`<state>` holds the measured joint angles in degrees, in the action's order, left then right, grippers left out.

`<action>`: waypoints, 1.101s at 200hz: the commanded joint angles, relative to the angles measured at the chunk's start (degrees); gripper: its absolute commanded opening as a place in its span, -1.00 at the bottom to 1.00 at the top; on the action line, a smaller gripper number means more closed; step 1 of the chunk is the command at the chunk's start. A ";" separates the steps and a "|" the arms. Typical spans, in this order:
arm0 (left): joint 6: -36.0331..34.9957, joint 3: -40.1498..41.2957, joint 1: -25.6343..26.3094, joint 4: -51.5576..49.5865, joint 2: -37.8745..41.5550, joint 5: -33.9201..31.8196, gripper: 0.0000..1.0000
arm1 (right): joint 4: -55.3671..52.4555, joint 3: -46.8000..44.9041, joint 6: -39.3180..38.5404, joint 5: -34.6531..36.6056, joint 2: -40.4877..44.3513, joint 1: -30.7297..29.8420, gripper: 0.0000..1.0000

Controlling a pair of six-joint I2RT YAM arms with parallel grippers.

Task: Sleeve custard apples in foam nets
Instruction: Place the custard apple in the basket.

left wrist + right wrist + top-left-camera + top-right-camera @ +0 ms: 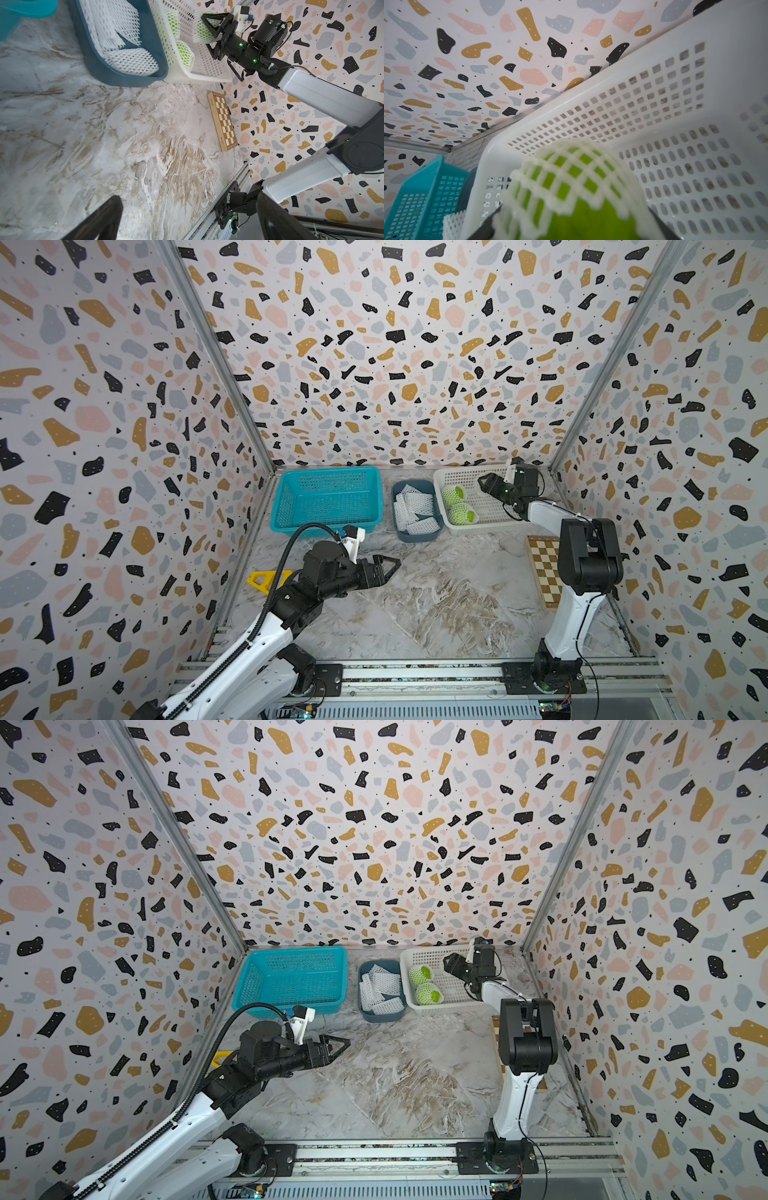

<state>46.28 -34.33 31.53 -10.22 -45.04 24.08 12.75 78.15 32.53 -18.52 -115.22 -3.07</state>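
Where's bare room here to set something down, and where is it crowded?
Bare: the marble tabletop between the open left gripper and the chessboard; also the teal basket. Crowded: the back row, the blue bin of foam nets beside the white basket of custard apples, where the right gripper holds another custard apple.

Enclosure lined in terrazzo-print panels, white ground with black, ochre, pink and grey chips: back wall (411, 344) at 12 o'clock, 9 o'clock wall (83, 448), 3 o'clock wall (706, 427). Bare aluminium corner posts (220, 360) at 11 and 1 o'clock. Floor (436, 605) is a grey-white marble-look sheet with brown veining. Slotted metal rail (415, 674) at 6 o'clock. Light even, shadows soft.
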 commanded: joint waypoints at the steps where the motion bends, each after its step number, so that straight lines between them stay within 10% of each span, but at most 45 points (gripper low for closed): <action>1: 0.62 0.67 -0.29 2.22 0.05 -0.61 0.98 | -2.46 3.24 0.43 -1.08 -1.64 -0.09 0.51; 111: 1.00 0.38 -0.33 2.84 -2.05 -0.87 0.98 | -7.56 6.92 -0.16 0.15 -8.17 -0.79 0.54; 220: 1.01 0.58 -0.33 2.45 -2.18 -1.51 0.98 | -11.71 5.16 -1.33 7.20 1.25 -1.11 0.99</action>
<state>47.33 -34.20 31.53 -9.85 -47.33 23.18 2.66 83.72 32.27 -14.31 -120.75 -4.03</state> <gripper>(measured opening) 0.991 0.990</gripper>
